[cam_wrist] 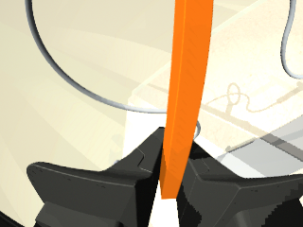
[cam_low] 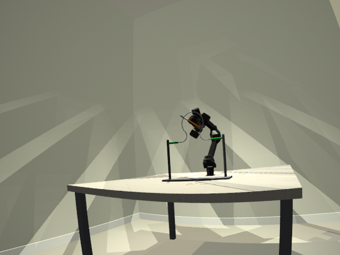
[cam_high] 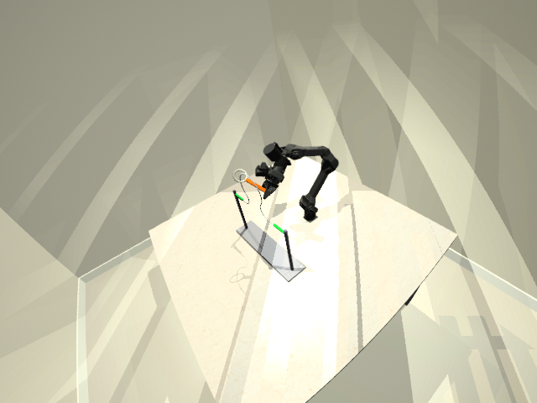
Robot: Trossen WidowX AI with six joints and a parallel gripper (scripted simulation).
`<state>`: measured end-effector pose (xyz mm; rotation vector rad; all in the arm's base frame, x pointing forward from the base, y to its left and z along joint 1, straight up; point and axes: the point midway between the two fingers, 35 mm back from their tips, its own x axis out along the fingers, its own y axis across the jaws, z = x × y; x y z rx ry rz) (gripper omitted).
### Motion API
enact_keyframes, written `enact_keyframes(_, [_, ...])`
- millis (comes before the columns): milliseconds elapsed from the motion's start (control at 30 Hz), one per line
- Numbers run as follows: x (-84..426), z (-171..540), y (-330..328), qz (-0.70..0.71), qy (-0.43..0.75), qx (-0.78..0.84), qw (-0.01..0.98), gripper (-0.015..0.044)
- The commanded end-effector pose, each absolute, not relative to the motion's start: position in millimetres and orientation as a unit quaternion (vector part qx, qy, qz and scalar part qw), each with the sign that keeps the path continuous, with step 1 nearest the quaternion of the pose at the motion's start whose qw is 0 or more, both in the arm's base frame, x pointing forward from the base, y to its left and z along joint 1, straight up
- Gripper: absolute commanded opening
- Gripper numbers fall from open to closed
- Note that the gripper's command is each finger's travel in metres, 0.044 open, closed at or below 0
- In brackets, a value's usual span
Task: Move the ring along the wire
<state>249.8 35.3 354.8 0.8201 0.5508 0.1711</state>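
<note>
black pincer grips one orange handle; two posts

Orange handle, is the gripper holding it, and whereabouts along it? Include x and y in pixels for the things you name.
Yes, the gripper (cam_high: 265, 193) (cam_wrist: 169, 132) holds the handle (cam_high: 254, 185) (cam_low: 193, 123) (cam_wrist: 189, 61) near its end away from the ring (cam_high: 234, 175).

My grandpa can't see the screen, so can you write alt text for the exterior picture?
A black robot gripper holds a ring's orange handle beside a curvy grey wire, above a table.
</note>
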Motion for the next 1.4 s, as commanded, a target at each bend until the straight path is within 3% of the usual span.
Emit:
enact_keyframes(0, [249.9, 353.7, 34.1, 0.076, 0.264, 0.368, 0.888, -0.015])
enact_keyframes(1367, [251.2, 340.6, 14.1, 0.004, 0.255, 0.119, 0.96, -0.015])
